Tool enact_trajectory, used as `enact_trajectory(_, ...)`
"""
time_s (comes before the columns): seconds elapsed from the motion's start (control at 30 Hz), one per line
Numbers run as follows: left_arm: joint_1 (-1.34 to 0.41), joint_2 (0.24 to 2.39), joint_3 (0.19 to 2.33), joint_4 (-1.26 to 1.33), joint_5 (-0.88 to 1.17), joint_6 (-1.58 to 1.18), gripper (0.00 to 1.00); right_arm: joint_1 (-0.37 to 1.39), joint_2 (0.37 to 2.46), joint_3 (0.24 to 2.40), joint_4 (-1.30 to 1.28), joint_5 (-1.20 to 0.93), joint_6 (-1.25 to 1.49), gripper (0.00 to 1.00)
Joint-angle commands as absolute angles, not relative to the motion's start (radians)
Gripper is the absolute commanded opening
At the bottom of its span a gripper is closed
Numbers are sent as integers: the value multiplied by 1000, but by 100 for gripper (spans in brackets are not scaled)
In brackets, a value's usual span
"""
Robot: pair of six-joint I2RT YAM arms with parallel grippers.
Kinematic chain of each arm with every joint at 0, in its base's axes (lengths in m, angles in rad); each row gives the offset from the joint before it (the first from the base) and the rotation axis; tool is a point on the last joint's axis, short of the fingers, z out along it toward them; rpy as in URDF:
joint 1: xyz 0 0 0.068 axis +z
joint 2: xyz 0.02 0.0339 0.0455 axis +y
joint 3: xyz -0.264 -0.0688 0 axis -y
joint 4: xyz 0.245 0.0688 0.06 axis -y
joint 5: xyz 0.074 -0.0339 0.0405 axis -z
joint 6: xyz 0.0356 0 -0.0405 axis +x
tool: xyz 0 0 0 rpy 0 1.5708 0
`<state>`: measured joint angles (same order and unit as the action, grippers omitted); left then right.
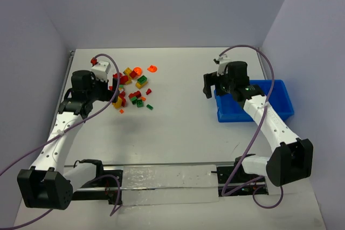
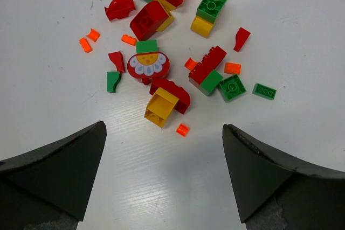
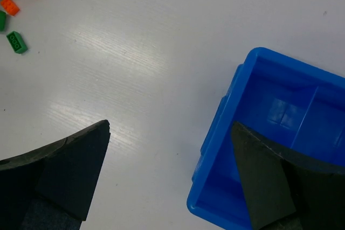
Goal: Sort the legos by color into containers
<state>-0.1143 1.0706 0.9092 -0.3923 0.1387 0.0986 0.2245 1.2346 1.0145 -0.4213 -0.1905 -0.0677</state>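
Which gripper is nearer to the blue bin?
Right. The right gripper hovers at the blue bin's left edge; the left gripper is across the table, over the legos.

You see the legos [image 1: 133,87] scattered on the table [image 1: 183,127] at ten o'clock and the bin [image 1: 276,94] at three o'clock, well apart. The right gripper [image 3: 171,126] hangs at the bin's nine o'clock edge.
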Motion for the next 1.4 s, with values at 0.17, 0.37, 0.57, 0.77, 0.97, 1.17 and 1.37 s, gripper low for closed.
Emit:
enact_trajectory(0.17, -109, 1109, 960, -371, 83, 132, 99, 223, 1253, 1095, -452, -240, -99, 100)
enact_trajectory(0.37, -37, 1183, 1016, -451, 180, 208, 99, 223, 1290, 1118, -487, -267, -120, 100)
enact_trajectory(0.57, 25, 1269, 1054, -518, 240, 343, 99, 222, 1323, 1134, -505, -297, -122, 100)
enact_trajectory(0.77, 28, 1280, 975, -479, 319, 494, 97, 223, 1357, 1159, -526, -308, -126, 100)
enact_trajectory(0.97, 28, 1317, 923, -426, 380, 551, 94, 222, 1372, 1152, -529, -313, -129, 100)
enact_trajectory(1.17, 28, 1411, 934, -377, 441, 582, 87, 223, 1385, 1156, -539, -317, -137, 100)
enact_trajectory(1.37, 26, 1484, 939, -326, 463, 598, 86, 222, 1393, 1154, -541, -317, -141, 100)
